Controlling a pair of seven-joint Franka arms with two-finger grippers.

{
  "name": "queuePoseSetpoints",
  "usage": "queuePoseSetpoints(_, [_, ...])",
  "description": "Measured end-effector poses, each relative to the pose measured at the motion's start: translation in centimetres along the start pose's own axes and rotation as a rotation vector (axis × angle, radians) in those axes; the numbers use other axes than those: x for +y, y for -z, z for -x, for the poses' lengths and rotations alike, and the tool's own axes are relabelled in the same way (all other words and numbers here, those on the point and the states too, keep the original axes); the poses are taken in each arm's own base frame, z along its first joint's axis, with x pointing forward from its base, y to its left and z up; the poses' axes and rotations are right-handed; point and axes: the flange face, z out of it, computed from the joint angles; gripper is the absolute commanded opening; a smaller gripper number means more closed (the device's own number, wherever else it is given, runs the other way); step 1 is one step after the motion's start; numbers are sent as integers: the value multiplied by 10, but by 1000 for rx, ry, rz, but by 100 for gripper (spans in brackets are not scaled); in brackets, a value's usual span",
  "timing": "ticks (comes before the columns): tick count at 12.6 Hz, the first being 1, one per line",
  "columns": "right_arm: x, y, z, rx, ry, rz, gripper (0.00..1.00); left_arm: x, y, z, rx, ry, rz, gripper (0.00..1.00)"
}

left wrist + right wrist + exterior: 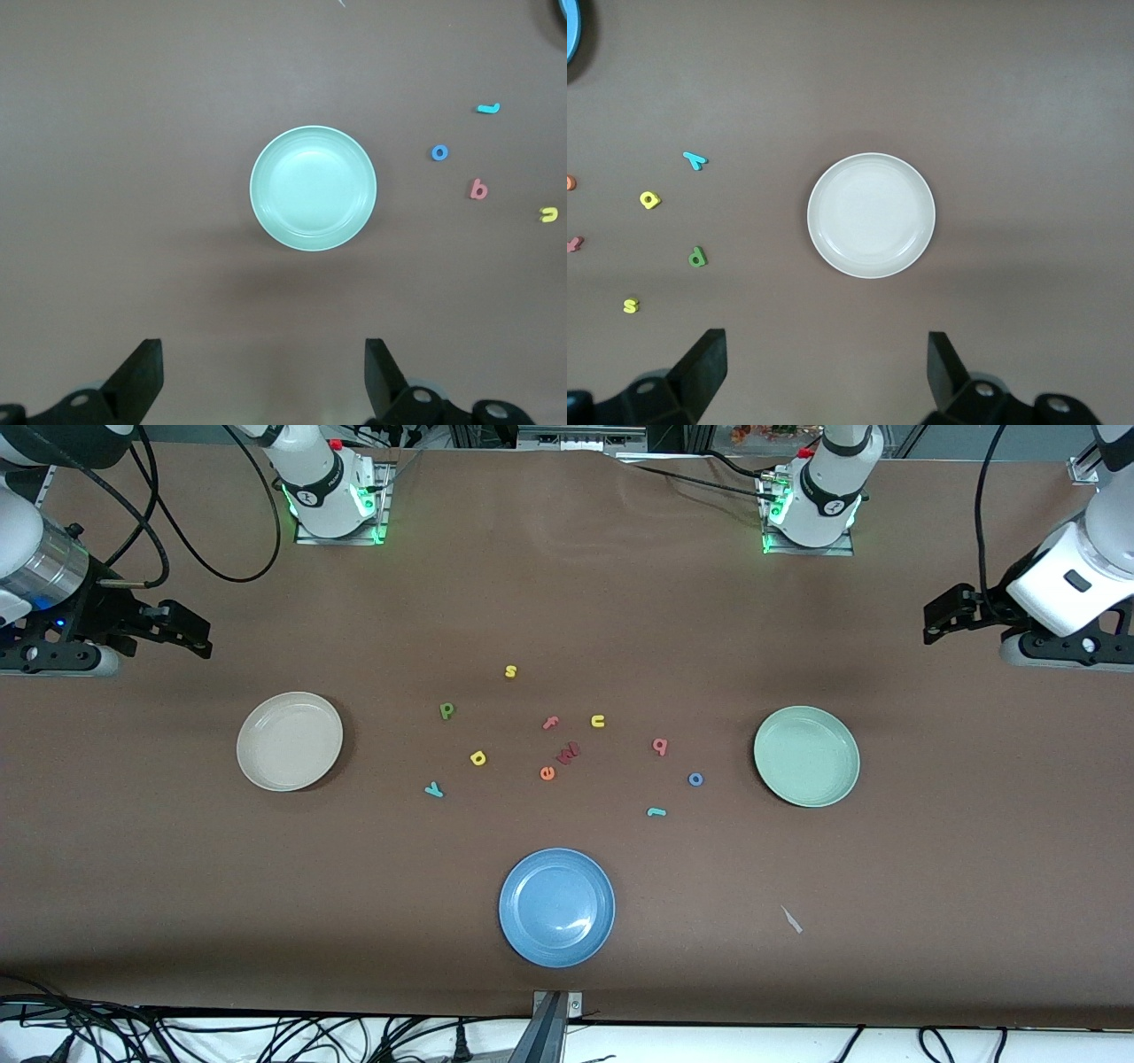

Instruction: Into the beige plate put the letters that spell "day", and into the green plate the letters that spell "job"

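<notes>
Loose on the brown table lie the dark green d (447,709), yellow a (478,758) and teal y (433,789), beside the empty beige plate (290,741) (871,215). The pink b (659,746), blue o (695,779) and teal j (656,811) lie beside the empty green plate (806,756) (313,188). My left gripper (941,617) (264,354) hangs open and empty at its end of the table, apart from the green plate. At the other end my right gripper (190,633) (827,350) is open and empty too, apart from the beige plate.
A blue plate (556,906) sits nearest the front camera, mid-table. Other letters lie among the task's: yellow s (510,671), yellow u (598,721), pink f (550,723), orange e (547,773), a dark red one (568,753). A small pale scrap (791,919) lies toward the front edge.
</notes>
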Motion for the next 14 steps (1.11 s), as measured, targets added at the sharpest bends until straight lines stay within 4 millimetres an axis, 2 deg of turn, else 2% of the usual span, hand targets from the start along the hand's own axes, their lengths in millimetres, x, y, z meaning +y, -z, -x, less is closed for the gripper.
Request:
queuePoseSetpoints(2, [0,0,0,0,0,0,100,-7,-3,-2,-2,-13,2,100])
queuePoseSetpoints(7, [0,0,0,0,0,0,100,-8,-9,-9,2,-61,3,100])
queuePoseSetpoints(11, [0,0,0,0,0,0,100,-16,9,-6,41,-57,0,100])
queuePoseSetpoints(14, [0,0,0,0,0,0,100,-24,11,-4,46,-53,6,100])
